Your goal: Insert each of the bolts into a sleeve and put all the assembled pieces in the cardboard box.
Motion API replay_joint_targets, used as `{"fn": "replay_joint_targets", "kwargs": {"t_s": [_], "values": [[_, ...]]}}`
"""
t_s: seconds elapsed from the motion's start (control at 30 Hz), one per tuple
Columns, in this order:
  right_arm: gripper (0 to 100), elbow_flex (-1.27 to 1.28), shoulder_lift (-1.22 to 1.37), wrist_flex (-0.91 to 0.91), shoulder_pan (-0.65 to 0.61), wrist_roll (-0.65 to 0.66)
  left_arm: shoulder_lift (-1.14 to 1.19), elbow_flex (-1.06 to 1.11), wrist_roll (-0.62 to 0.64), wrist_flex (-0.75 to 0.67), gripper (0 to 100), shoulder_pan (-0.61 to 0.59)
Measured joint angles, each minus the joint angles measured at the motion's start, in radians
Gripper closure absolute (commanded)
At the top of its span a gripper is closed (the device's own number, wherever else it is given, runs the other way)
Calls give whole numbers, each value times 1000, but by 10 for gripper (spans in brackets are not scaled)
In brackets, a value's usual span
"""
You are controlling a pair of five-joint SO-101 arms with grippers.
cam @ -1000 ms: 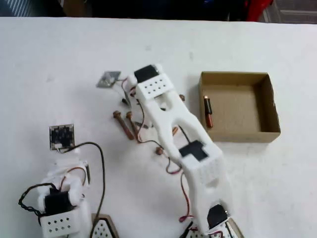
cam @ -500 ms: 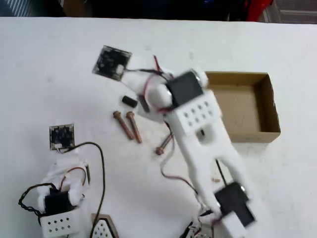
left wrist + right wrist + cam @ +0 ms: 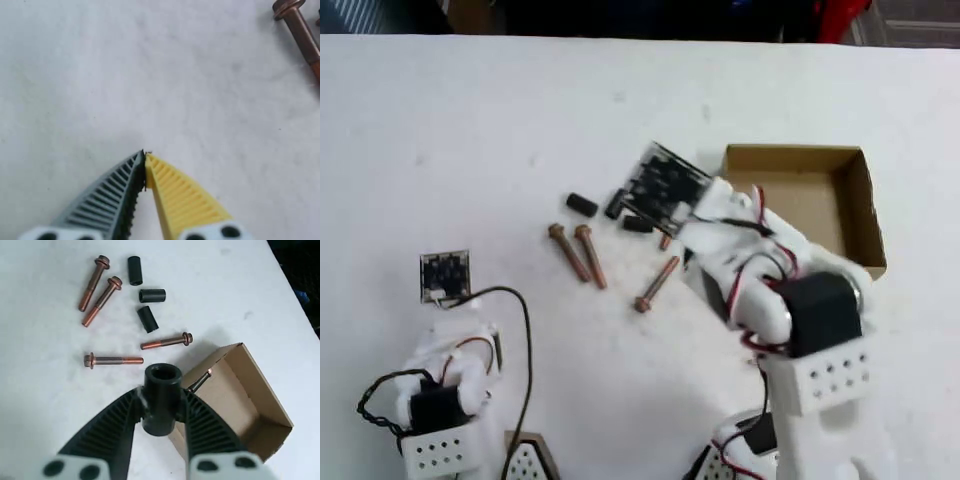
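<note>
- Spreading bare, the table (image 3: 440, 110) leaves wide room across the high frame's upper left.
- The cardboard box (image 3: 790, 152) sits right of centre, my right claw (image 3: 161, 392) near its left edge.
- That claw grasps a black sleeve (image 3: 162, 375).
- My left claw (image 3: 145, 156) is clenched, tips touching, lower left.
- Four bolts (image 3: 590, 255) and three loose sleeves (image 3: 582, 205) lie mid-frame.

On the table (image 3: 470, 120), sleeves (image 3: 582, 205) are laid behind the bolts (image 3: 590, 256), all left of the cardboard box (image 3: 790, 152); one bolt (image 3: 200, 381) is lodged inside.

Bright, even light; the bolts (image 3: 114, 360) cast faint, soft shadows.
</note>
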Motion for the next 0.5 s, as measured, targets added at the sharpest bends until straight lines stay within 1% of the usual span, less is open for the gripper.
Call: {"fn": "replay_joint_targets", "kwargs": {"t_s": [0.13, 0.33, 0.5], "values": [[968, 213, -121, -118, 49, -11, 0, 0, 0, -17, 977, 0], [968, 503, -293, -330, 61, -180, 0, 0, 0, -23, 977, 0], [968, 672, -377, -468, 58, -216, 0, 0, 0, -23, 977, 0]]}}
